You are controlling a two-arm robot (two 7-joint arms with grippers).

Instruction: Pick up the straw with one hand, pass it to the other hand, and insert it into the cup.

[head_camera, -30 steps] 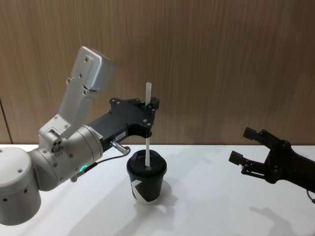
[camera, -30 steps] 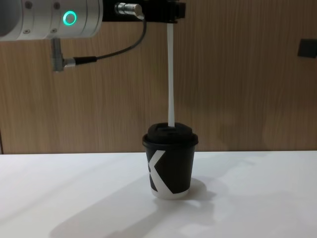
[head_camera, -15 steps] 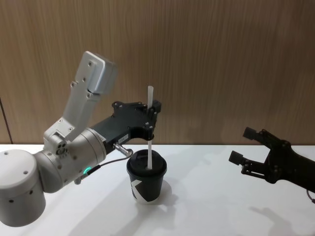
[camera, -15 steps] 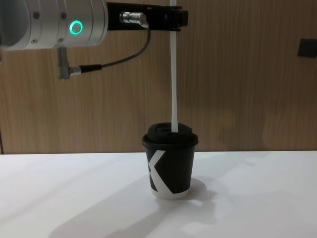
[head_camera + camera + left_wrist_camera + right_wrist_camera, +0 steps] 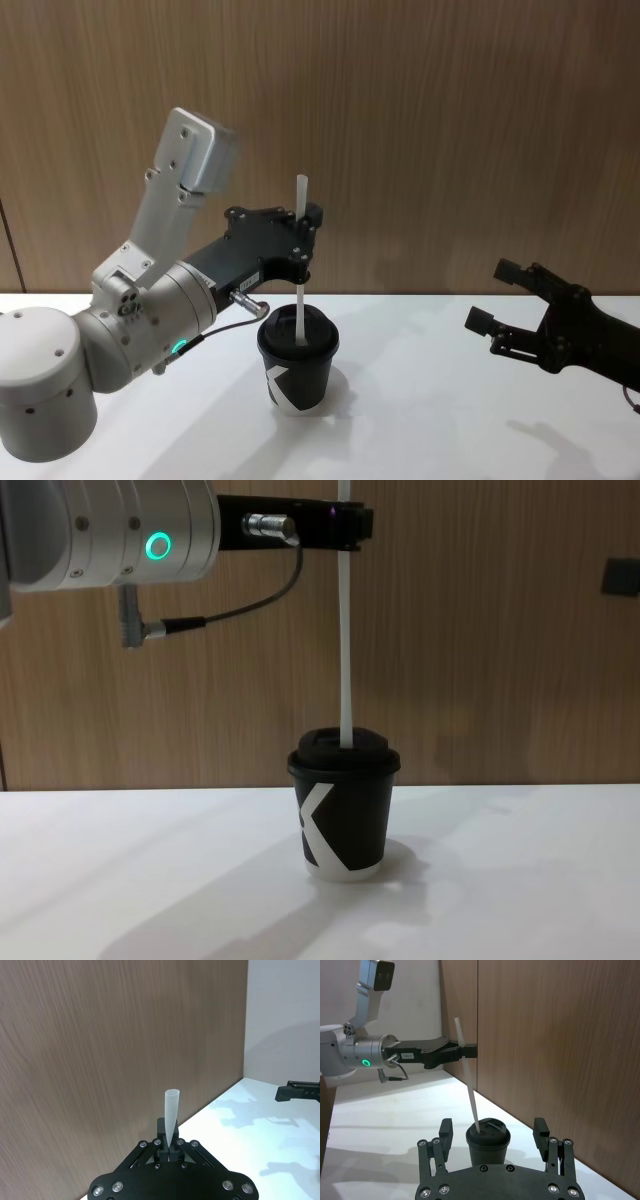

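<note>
- Over the last second the left gripper (image 5: 303,243) has dipped a little and then lifted slightly again, and the straw's lean has shifted from side to side, while its lower end has stayed at the lid of the cup (image 5: 297,364). I read this as small corrections to seat the tip in the lid's opening, not a real push down yet.
- The straw (image 5: 299,268) stands nearly upright at the centre of the head frame, its lower end touching the lid top and most of its length above the cup.
- The left gripper's jaws are closed on the straw near its upper end, a short stub showing above them; the cup sits directly below the jaws on the table (image 5: 420,400).
- The right gripper (image 5: 486,296) hangs at the right edge of the head frame, jaws spread and empty, well apart from the cup.
- Judging by this, the handover is done and insertion is barely begun.
</note>
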